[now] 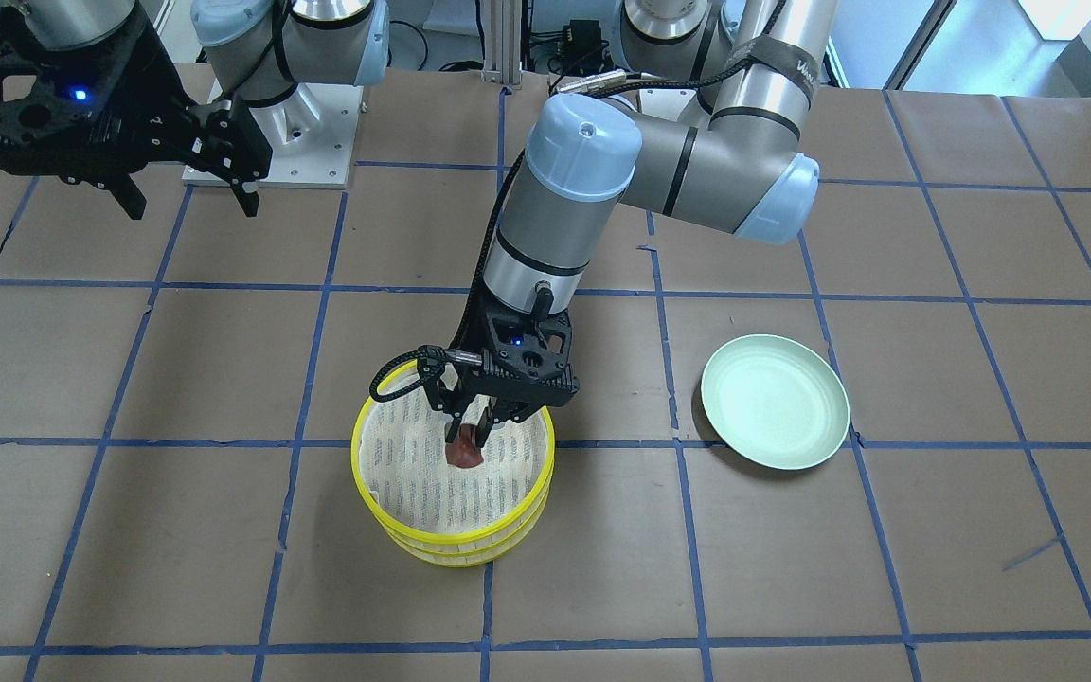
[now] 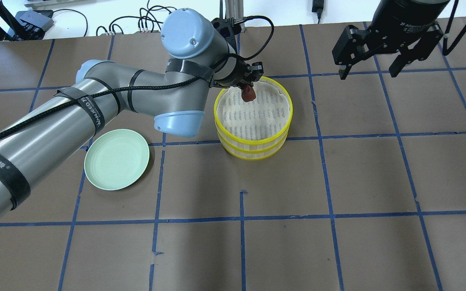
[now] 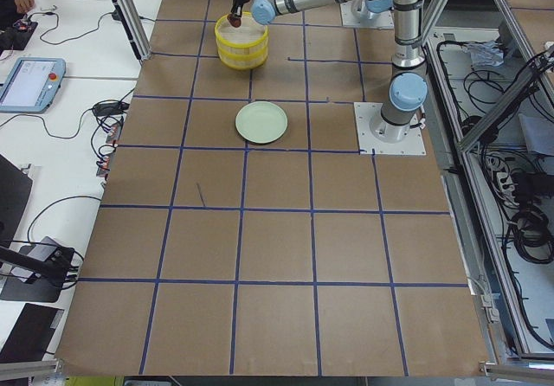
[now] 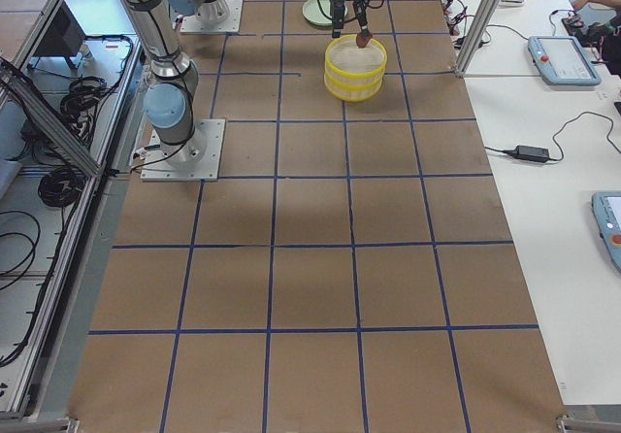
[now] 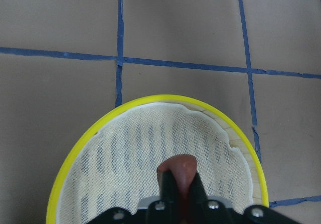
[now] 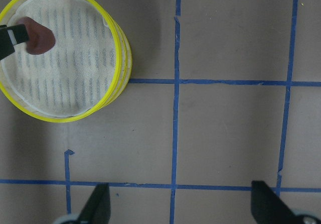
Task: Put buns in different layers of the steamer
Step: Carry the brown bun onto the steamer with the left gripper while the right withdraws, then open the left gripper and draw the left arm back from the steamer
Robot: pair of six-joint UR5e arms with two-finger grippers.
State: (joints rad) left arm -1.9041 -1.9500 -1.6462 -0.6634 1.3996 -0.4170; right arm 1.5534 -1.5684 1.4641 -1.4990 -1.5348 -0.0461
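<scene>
Pinching red-brown bun (image 1: 463, 455) w/ L gripper (image 1: 477, 428) jaws; R gripper (image 1: 193, 208) jaws wide apart.

Matt brown paper covers the table (image 2: 338, 182); the steamer (image 2: 253, 141) has glossy yellow plastic rims and a woven white cloth floor; the plate (image 2: 117, 159) looks smooth; the bun (image 2: 248, 94) is smooth and faintly shiny.

Solid colour, no pattern, on small rounded reddish-brown bun (image 1: 466, 457). Bright yellow rims, white mesh floor with rows of grey dashed stripes on two stacked round steamer trays (image 2: 253, 142). Plain pale mint on round green plate (image 2: 116, 159). Brown paper table (image 2: 338, 242), blue tape grid. Black left claw (image 1: 475, 431) and right claw (image 2: 366, 75). Silver-grey left arm (image 2: 136, 93), pale blue caps, black straps.
</scene>
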